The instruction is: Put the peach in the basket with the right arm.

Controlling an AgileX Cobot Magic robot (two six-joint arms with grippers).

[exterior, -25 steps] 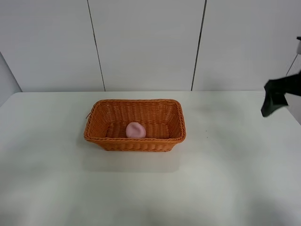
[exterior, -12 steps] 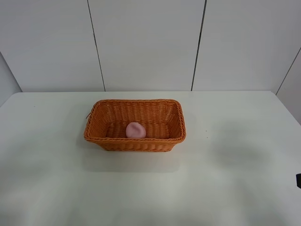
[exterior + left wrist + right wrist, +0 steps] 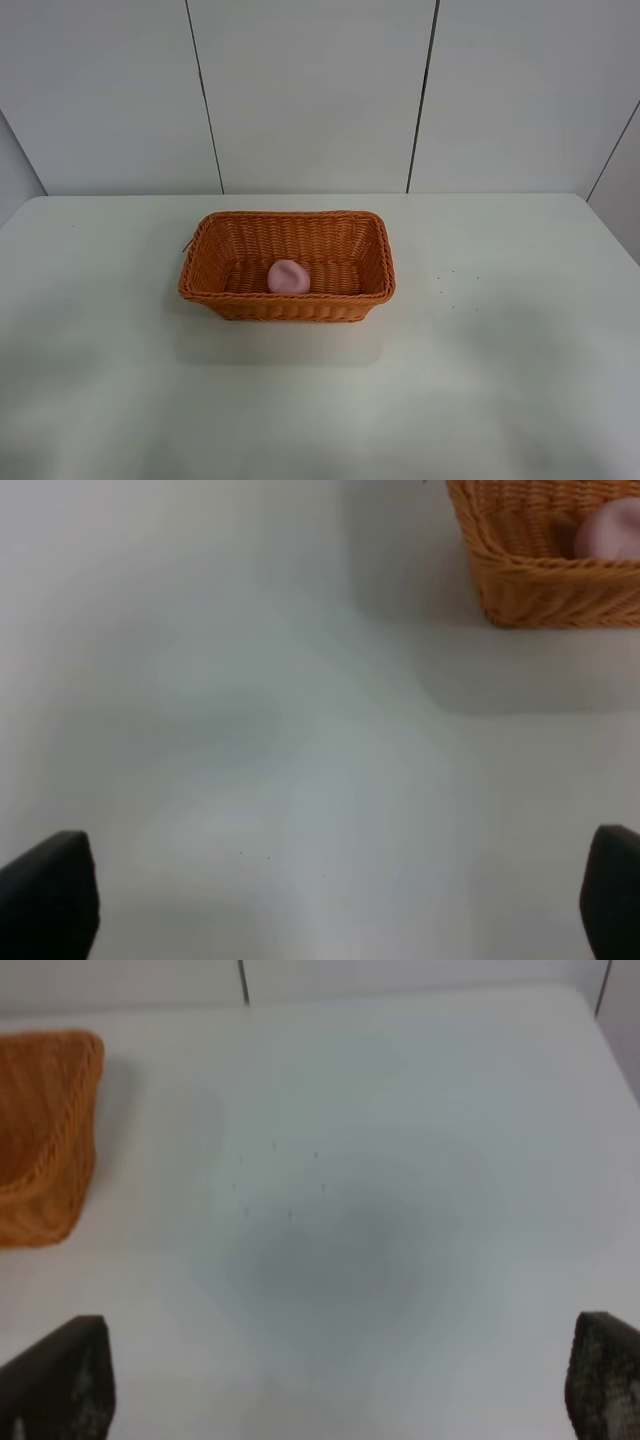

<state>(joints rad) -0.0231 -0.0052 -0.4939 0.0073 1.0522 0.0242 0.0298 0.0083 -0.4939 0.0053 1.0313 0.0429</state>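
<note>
Basket (image 3: 287, 266): rectangular, orange-brown woven wicker, sloping sides, braided rim; stands on the worktop just left of centre in the high view.
Peach (image 3: 288, 277): small matte pink rounded lump; lies on the basket floor against the near wall, toward 6 o'clock of the basket's middle. Also seen over the rim in the left wrist view (image 3: 612, 528).
Worktop (image 3: 500, 350): flat, smooth, matte white; a few tiny dark specks at 3 o'clock from the basket.
Backdrop: pale wall panels (image 3: 310, 95) with thin dark seams.
Right gripper (image 3: 340, 1380): two black fingers at opposite frame edges, spread wide apart; nothing between them, touching nothing, above bare worktop. Basket corner (image 3: 45, 1130) well off to one side.
Left gripper (image 3: 330, 895): black fingers likewise set wide apart, empty, over bare worktop near a basket corner (image 3: 545, 570).
High view: neither arm appears.
</note>
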